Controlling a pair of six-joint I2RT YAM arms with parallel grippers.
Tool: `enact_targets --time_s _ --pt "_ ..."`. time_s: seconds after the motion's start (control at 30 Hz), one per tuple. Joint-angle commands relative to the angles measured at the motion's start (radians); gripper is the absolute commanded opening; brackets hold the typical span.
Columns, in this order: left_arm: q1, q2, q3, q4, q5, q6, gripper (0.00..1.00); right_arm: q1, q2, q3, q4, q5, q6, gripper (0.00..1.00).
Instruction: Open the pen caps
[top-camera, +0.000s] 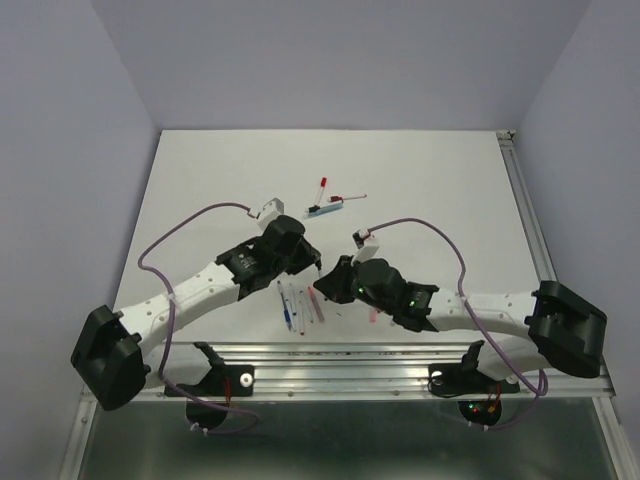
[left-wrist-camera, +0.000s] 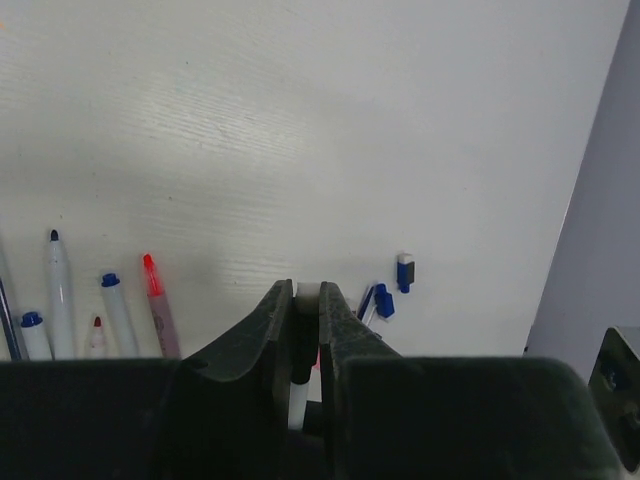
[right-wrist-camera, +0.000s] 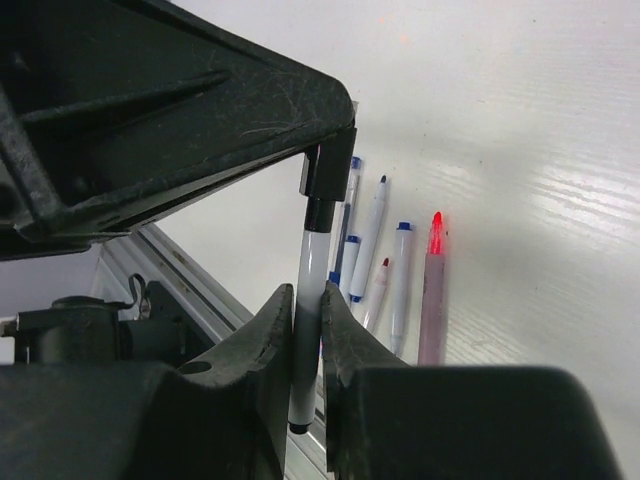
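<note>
Over the counter (left-wrist-camera: 300, 120), one pen (right-wrist-camera: 312, 255) lies lengthwise between both arms: left hand (left-wrist-camera: 305, 292) pinches its black cap (right-wrist-camera: 322, 185), right hand (right-wrist-camera: 306, 300) is pressed onto the white barrel (right-wrist-camera: 301, 380), so the pull should run straight along that axis.

A flat white matte surface (top-camera: 420, 170) fills the middle of the top view; close up, it shows faint wood-grain streaks. Three plain, pale lavender walls close it in: a back wall (top-camera: 340, 60), a left wall (top-camera: 60, 150) and a right wall (top-camera: 590, 120), all meeting the surface's edges. A silver slotted aluminium rail (top-camera: 340, 362) runs along the near edge, and a similar silver rail (top-camera: 525, 210) runs along the right edge up to the far corner. Below the near rail lies a dull grey-green panel (top-camera: 340, 440). The light is soft and even, casting only faint, blurred shadows.
</note>
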Motion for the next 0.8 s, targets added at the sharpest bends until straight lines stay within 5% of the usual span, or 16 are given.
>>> enact_targets --time_s 0.0,0.37,0.77 --pt "0.139 0.130 0.125 0.165 -0.141 0.041 0.00 0.163 -0.014 -0.031 0.194 -0.290 0.076 0.01" --pt "0.316 0.216 0.200 0.150 -0.188 0.081 0.00 0.218 -0.054 -0.081 0.202 -0.229 0.137 0.01" --pt "0.340 0.003 0.013 0.109 -0.014 0.216 0.00 0.188 -0.206 -0.015 -0.318 0.201 0.081 0.01"
